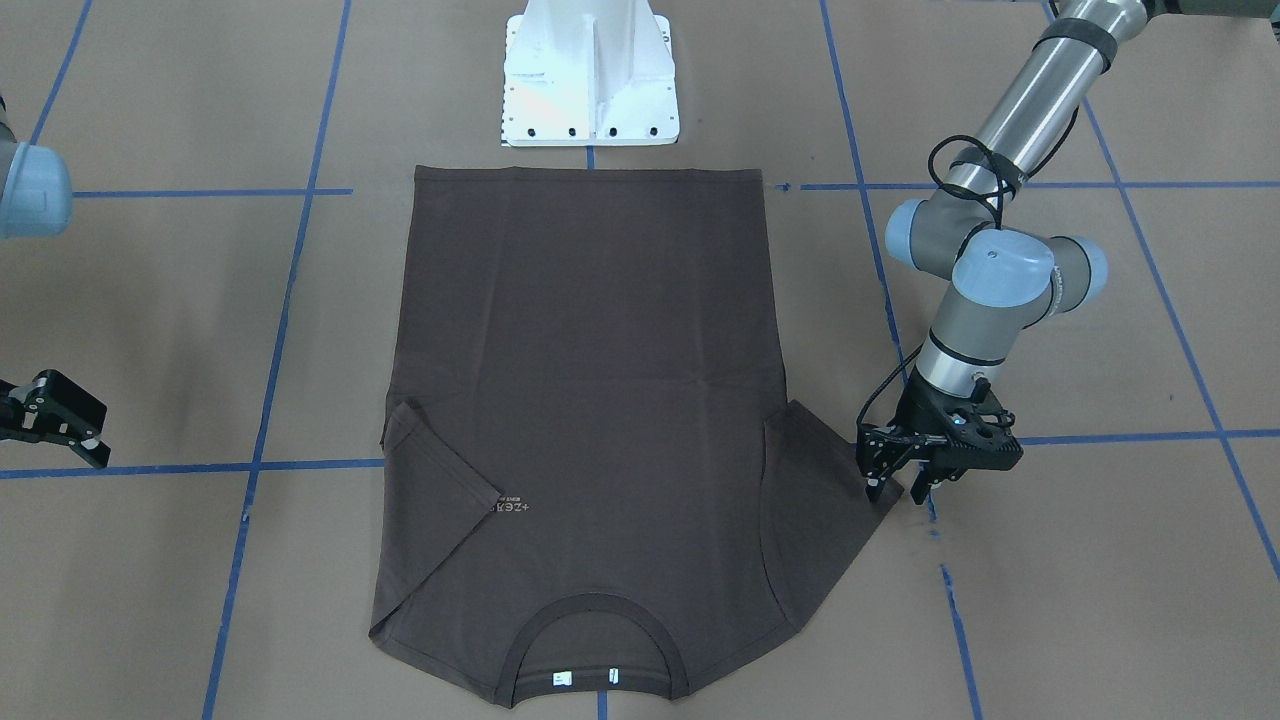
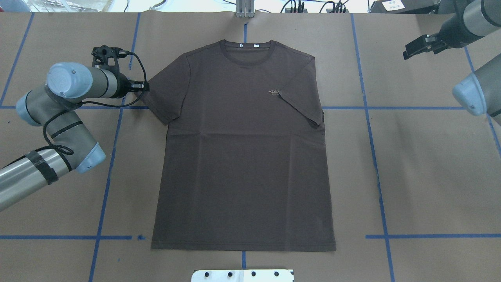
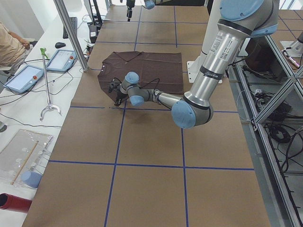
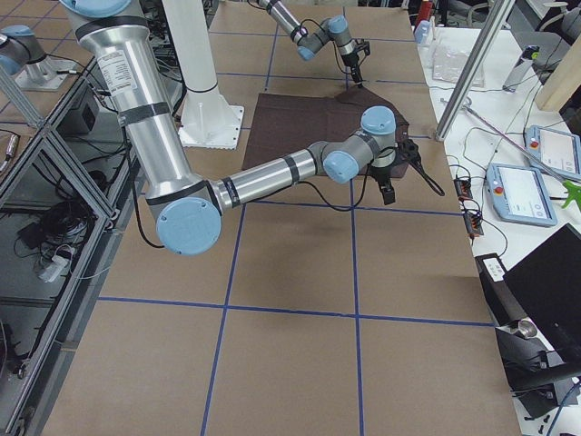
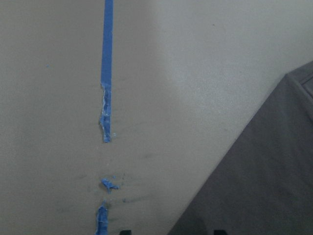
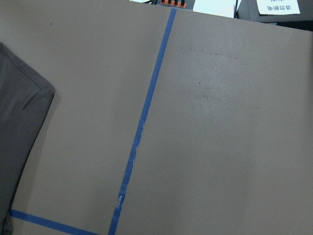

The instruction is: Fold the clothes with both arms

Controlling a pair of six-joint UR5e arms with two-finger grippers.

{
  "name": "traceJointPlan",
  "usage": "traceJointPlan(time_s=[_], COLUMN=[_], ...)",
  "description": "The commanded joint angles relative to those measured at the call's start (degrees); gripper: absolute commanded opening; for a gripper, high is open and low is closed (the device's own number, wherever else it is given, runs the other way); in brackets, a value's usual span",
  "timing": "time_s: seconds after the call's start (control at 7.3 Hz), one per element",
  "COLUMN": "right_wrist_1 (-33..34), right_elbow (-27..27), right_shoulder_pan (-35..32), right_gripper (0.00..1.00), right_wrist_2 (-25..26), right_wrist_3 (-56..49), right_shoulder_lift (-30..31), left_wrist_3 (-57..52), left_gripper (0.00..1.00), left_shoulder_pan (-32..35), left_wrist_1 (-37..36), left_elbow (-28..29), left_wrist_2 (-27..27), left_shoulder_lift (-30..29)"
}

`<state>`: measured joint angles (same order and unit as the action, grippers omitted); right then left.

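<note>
Shirt (image 2: 242, 156) sleeve (image 1: 840, 470) edge sits between our left gripper's (image 1: 897, 490) parted, empty fingers; our right gripper (image 2: 413, 47) hangs well apart, its opening unclear.

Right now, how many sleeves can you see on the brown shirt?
2. One sleeve lies flat at the left end effector; the other sleeve is folded inward beside the chest lettering.

The brown surface (image 1: 1100, 600) carries a blue tape grid (image 1: 1120, 437). One torn strip (image 5: 105, 98) runs just beside the left tool (image 1: 896, 492). A white pedestal (image 1: 590, 70) stands well apart from that tool. Two tablets (image 3: 23, 78) and a red cylinder (image 3: 14, 202) lie farther off, past the surface's edge.
</note>
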<state>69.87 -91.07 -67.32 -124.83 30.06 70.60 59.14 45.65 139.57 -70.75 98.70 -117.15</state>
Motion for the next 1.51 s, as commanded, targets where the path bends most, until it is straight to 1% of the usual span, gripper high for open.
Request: traceJointPlan(time_s=[0.0, 0.41, 0.55, 0.68, 0.82, 0.96, 1.37], right_wrist_1=[0.0, 0.0, -0.1, 0.0, 0.0, -0.1, -0.1], right_elbow=[0.0, 0.0, 0.0, 0.0, 0.0, 0.0, 0.0], right_shoulder_pan=[0.0, 0.0, 0.0, 0.0, 0.0, 0.0, 0.0], right_gripper=[1.00, 1.00, 1.00, 1.00, 1.00, 1.00, 1.00], right_wrist_2=[0.0, -0.1, 0.0, 0.0, 0.0, 0.0, 0.0], right_wrist_3=[0.0, 0.0, 0.0, 0.0, 0.0, 0.1, 0.1], right_shoulder_lift=[0.1, 0.1, 0.1, 0.1, 0.1, 0.1, 0.1], left_wrist_3=[0.1, 0.1, 0.1, 0.2, 0.2, 0.3, 2.0], left_gripper=[0.60, 0.59, 0.57, 0.41, 0.06, 0.00, 0.00], left_shoulder_pan=[-0.3, -0.4, -0.4, -0.5, -0.5, -0.5, -0.6], left_wrist_1=[0.0, 0.0, 0.1, 0.1, 0.2, 0.2, -0.5], left_elbow=[0.0, 0.1, 0.1, 0.1, 0.0, -0.3, -1.5], left_wrist_2=[0.0, -0.1, -0.1, -0.1, -0.1, -0.1, 0.0], left_shoulder_lift=[0.1, 0.3, 0.3, 0.3, 0.2, 0.2, -0.3])
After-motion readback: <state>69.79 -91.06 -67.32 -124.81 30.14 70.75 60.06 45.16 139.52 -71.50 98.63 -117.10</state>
